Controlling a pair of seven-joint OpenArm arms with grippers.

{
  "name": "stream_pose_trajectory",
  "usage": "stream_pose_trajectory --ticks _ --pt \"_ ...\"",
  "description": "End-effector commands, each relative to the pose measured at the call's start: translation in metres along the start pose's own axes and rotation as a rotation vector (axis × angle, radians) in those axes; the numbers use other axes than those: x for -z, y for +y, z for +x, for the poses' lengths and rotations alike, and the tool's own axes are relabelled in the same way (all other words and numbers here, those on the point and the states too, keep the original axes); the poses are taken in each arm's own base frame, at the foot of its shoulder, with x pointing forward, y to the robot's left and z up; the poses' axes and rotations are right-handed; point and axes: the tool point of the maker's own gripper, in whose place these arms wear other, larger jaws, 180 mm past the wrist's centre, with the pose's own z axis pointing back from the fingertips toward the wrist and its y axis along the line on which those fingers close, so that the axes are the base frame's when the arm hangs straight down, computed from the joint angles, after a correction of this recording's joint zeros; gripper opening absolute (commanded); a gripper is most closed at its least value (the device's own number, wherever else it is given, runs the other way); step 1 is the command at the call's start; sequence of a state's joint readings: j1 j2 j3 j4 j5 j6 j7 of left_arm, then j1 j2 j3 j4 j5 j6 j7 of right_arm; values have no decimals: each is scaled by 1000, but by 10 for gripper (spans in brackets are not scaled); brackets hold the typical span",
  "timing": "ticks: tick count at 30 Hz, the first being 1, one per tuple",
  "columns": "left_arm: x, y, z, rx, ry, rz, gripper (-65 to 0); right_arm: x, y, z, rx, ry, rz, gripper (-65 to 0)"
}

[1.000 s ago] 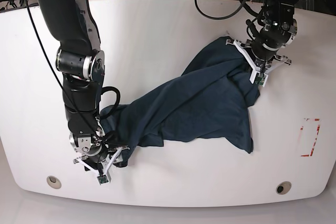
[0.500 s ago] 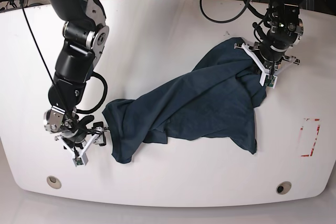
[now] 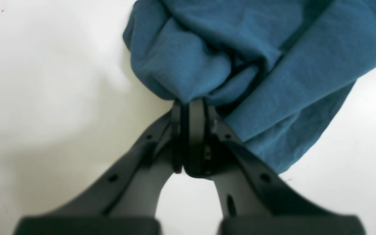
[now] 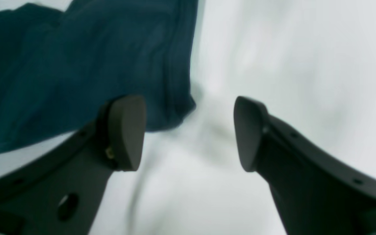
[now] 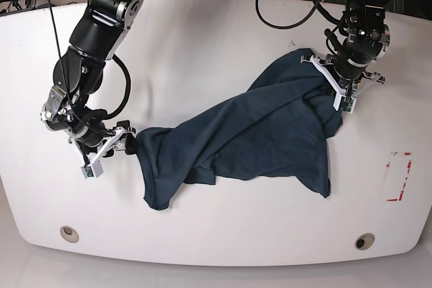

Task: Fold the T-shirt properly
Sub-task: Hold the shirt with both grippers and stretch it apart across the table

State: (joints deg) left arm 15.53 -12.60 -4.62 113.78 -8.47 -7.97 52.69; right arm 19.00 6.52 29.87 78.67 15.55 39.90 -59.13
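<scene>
The dark navy-teal T-shirt (image 5: 256, 133) lies crumpled and stretched diagonally across the white table (image 5: 202, 45). My left gripper (image 5: 335, 89) is at its far right end, shut on a bunched fold of fabric; in the left wrist view the T-shirt (image 3: 256, 49) is pinched in the left gripper (image 3: 188, 104). My right gripper (image 5: 125, 141) is open just beside the shirt's left edge. In the right wrist view the right gripper (image 4: 188, 130) holds nothing, and the T-shirt (image 4: 60, 65) lies behind its left finger (image 4: 126, 130).
A red rectangle mark (image 5: 399, 177) is on the table at the right. Two round holes (image 5: 67, 233) (image 5: 364, 241) sit near the front edge. Black cables (image 5: 283, 11) hang over the back edge.
My right gripper has swung from the shirt's near-left corner out to the left and back toward the shirt's left edge. That corner now lies flat. The left gripper shifted slightly right with the fabric.
</scene>
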Motion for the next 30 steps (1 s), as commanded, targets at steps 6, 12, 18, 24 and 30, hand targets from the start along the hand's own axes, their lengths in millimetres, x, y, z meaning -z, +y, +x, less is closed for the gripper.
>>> stream_pose_trajectory --ticks 6,12,18,24,30 --pt "-3 4 12 9 -44 13 -647 -5 -3 17 -8 -53 -6 -250" --pt "-3 4 12 9 -45 12 -647 13 -3 6 55 -44 38 -250" --pt "-3 4 12 9 -46 14 -647 32 2 -12 122 -17 83 -250" --pt "-3 4 12 9 -46 14 -647 38 7 -10 139 -42 99 -250" --pt "-3 4 12 9 -46 14 -647 52 9 -20 200 -35 130 -263"
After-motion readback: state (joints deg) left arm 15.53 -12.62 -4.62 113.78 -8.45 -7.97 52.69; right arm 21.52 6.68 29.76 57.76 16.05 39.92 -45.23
